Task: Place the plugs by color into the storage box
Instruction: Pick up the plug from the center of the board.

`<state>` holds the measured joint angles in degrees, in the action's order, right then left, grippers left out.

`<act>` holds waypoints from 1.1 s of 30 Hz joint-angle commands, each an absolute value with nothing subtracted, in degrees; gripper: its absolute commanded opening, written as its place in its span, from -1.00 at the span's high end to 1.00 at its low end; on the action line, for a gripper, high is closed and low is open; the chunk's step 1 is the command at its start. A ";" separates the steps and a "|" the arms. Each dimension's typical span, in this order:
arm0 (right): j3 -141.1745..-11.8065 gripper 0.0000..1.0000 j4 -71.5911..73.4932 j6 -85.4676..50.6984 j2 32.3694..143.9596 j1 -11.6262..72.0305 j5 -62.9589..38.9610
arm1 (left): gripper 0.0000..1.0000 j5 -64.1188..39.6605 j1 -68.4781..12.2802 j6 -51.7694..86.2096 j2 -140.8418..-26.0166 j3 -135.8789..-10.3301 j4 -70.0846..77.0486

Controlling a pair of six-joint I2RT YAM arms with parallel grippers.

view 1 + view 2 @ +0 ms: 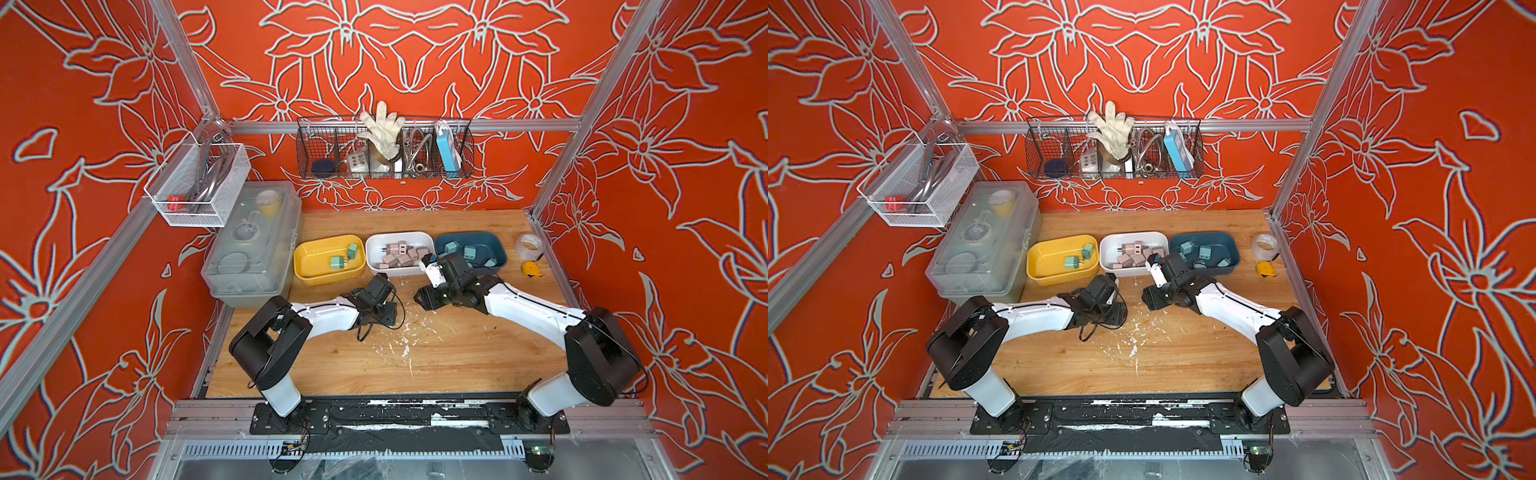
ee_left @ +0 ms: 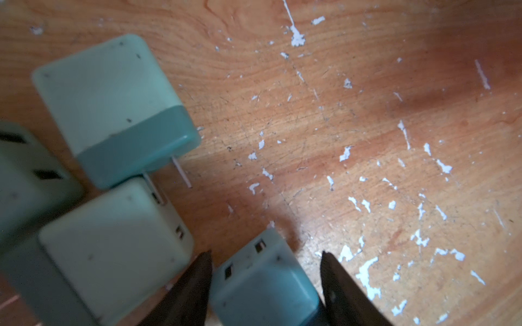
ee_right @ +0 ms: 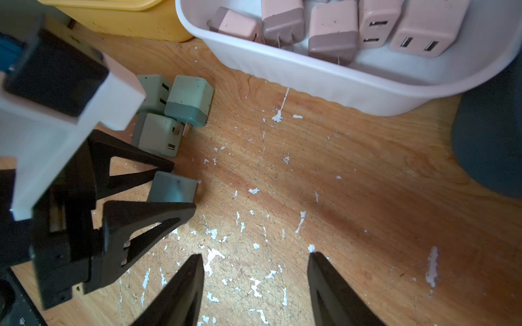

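Observation:
My left gripper (image 2: 265,254) points down at the wooden table, its jaws part open on both sides of a light blue plug (image 2: 262,282) that lies there. The right wrist view shows the same plug (image 3: 172,187) between those fingers. Three mint green plugs (image 2: 113,107) lie clustered just beside it. My right gripper (image 3: 255,255) hovers open and empty over bare wood, in front of the white bin (image 3: 310,76) of pink plugs (image 3: 333,36). In both top views the yellow bin (image 1: 305,270) holds two green plugs (image 1: 337,262) and the blue bin (image 1: 498,253) holds several blue ones (image 1: 469,252).
A clear lidded box (image 1: 253,245) stands left of the bins. A tape roll (image 1: 528,245) and a yellow tape measure (image 1: 532,269) sit at the right edge. A black wire basket (image 1: 384,149) and a white mesh basket (image 1: 199,183) hang on the walls. White flecks mark the wood.

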<state>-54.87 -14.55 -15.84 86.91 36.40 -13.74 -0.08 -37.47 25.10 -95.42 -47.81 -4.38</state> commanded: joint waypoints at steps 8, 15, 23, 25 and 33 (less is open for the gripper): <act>-53.44 -0.27 -15.19 -15.91 84.12 36.83 -12.33 | -0.35 2.61 -39.56 23.17 -97.03 -48.62 -9.46; -52.48 -0.27 -15.21 -16.11 83.28 36.85 -11.84 | -0.40 5.71 -41.35 22.28 -97.01 -47.99 -10.54; -51.59 -0.27 -14.65 -16.68 83.22 36.83 -11.78 | -0.28 5.49 -42.22 21.75 -97.56 -47.24 -9.93; -51.55 -0.27 -14.57 -16.78 83.23 36.85 -11.78 | -0.22 5.38 -42.28 21.51 -97.48 -47.15 -9.84; -51.33 -0.27 -14.38 -16.79 83.32 36.90 -11.51 | 0.07 5.70 -42.54 21.28 -96.88 -46.58 -9.96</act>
